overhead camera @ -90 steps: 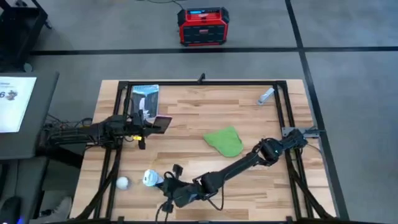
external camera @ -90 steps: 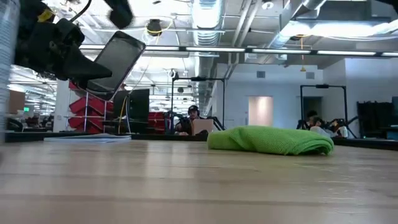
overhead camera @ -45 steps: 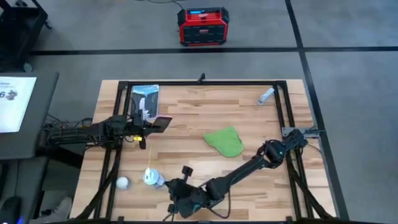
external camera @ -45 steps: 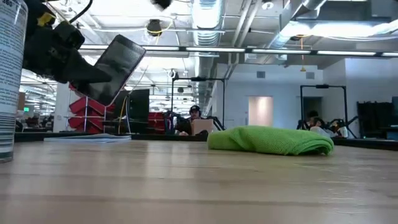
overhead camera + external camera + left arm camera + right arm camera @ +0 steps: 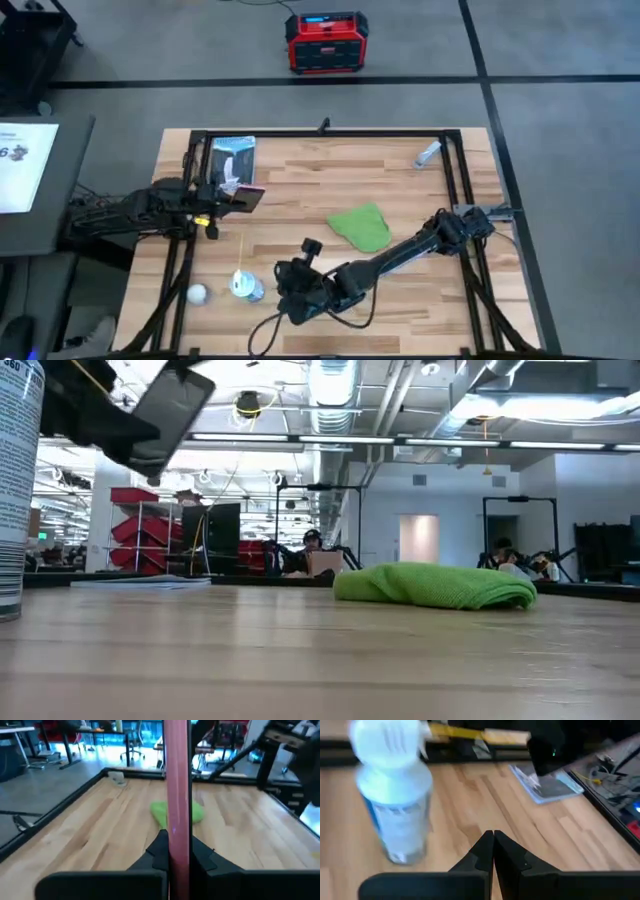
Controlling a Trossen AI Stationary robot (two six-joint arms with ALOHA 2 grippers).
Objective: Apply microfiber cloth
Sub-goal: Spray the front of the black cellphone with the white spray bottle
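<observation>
My left gripper (image 5: 176, 851) pinches the pink-backed rectangular phone (image 5: 177, 780) edge-on, lifted clear of the wooden table (image 5: 300, 165). The soft bright green microfiber cloth (image 5: 361, 227) lies flat ahead of those fingers, well apart from them, untouched. My right gripper (image 5: 493, 847) has its fingers pressed together with nothing between them, and the white spray bottle with a blue label (image 5: 394, 802) stands just beside it. I judge two risks: swinging the right gripper away from the cloth could clip and topple that bottle, and the thin edge grip could let the phone pivot or slip once wiping pressure arrives.
</observation>
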